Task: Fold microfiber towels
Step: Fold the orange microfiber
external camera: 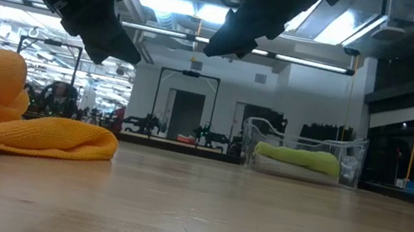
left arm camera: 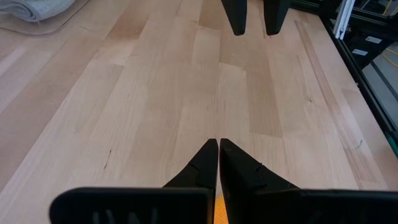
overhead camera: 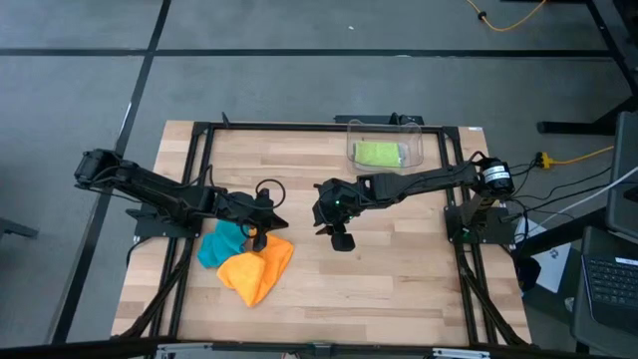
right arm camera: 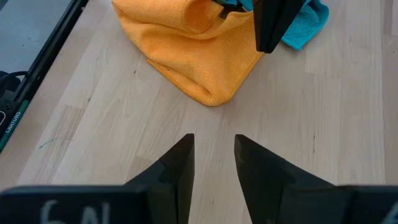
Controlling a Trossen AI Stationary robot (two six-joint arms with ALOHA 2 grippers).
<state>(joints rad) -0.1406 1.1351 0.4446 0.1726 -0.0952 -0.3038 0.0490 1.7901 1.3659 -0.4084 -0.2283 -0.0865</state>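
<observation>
An orange towel lies crumpled on the wooden table, partly over a teal towel. My left gripper hangs shut just above them, with nothing between its fingers. In the low view it stands clear of the orange towel. My right gripper hovers open over bare wood at mid-table, facing the orange towel and the teal towel. A lime green towel lies folded in a clear bin, on top of a light grey towel.
The clear bin stands at the table's far edge, right of centre. Black frame rails run along the table's sides. Bare wood lies between the two grippers and toward the near right.
</observation>
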